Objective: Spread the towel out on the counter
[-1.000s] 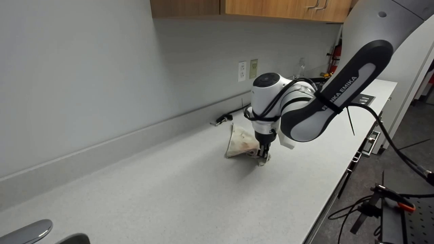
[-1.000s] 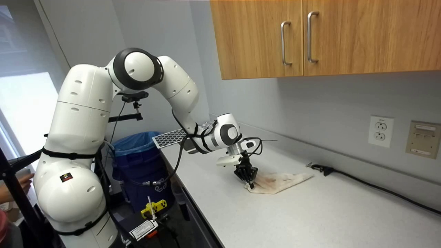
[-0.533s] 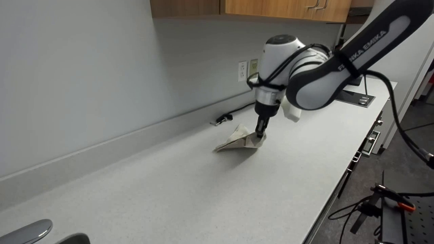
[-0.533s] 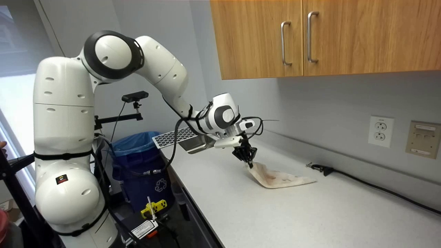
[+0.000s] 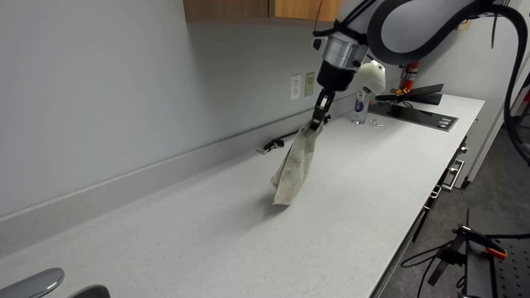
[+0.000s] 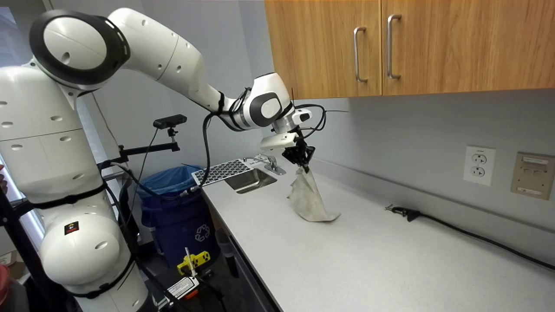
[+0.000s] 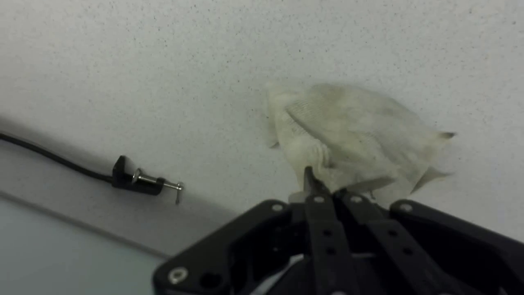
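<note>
The gripper [image 5: 315, 123] is pinched together on one end of the beige towel [image 5: 294, 169], holding it up over the off-white speckled table [image 5: 232, 240]. What the coming move turns on is the drop below the grip: all but the pinched bit of the towel hangs under the gripper, its long axis running down from the fingertips [image 7: 312, 183] as a narrow, folded drape. In both exterior views the lower end sits a little toward the wall [image 5: 124, 103] from the fingertips rather than plumb beneath them. In the wrist view the towel fans out ahead of the fingertips, creases gathering toward the grip and loose corners farther off. Its bottom edge touches the table.

With only this one hold, at the top, the next move probably has to turn that upright axis into a flat one: keep the free edge on the table and travel sideways while coming down, so the towel is laid out behind the gripper. Coming straight down would likely bunch it beneath the fingertips. A small screw clamp [image 7: 139, 187] on a black cable [image 7: 61, 161] lies on the table, apart from the gripper on its wall side, so drawing away from the wall looks safer.
</note>
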You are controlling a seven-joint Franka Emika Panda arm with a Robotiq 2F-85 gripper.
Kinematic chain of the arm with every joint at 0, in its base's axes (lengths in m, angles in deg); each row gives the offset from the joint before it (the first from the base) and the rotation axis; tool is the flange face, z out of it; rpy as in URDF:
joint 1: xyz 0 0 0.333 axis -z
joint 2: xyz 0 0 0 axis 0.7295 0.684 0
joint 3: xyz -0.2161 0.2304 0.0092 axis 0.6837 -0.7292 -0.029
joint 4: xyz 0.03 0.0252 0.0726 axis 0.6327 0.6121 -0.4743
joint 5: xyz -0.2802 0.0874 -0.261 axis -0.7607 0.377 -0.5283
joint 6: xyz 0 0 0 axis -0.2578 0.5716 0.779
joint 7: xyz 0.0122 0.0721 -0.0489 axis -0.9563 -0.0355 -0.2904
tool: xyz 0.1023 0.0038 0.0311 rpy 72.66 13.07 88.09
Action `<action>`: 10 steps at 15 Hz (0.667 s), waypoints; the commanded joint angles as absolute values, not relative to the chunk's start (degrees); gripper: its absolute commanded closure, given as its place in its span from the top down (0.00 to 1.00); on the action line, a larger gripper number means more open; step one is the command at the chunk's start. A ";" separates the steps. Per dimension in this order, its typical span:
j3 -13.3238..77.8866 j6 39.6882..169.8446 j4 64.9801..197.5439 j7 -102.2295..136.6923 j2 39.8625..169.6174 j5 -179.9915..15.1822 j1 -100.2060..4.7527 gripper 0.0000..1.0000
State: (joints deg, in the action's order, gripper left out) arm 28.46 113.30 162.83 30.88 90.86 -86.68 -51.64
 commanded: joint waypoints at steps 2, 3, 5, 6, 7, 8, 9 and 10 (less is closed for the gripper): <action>27.54 111.39 162.72 35.98 86.21 -80.58 -50.46 0.01; 27.69 110.95 162.63 35.87 86.15 -80.16 -50.45 0.01; 28.01 111.09 162.20 33.14 87.71 -82.54 -50.13 0.01; 28.16 110.90 162.33 32.00 88.91 -83.99 -49.90 0.01; 28.37 111.39 162.80 29.98 89.85 -86.26 -49.54 0.01; 28.69 111.98 163.57 27.85 90.79 -88.76 -49.11 0.01; 29.07 112.02 164.49 25.93 91.58 -90.98 -48.71 0.01; 29.59 112.08 165.80 23.85 92.31 -93.50 -48.31 0.01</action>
State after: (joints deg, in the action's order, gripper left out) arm 28.98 112.10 163.86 29.08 90.16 -87.59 -49.78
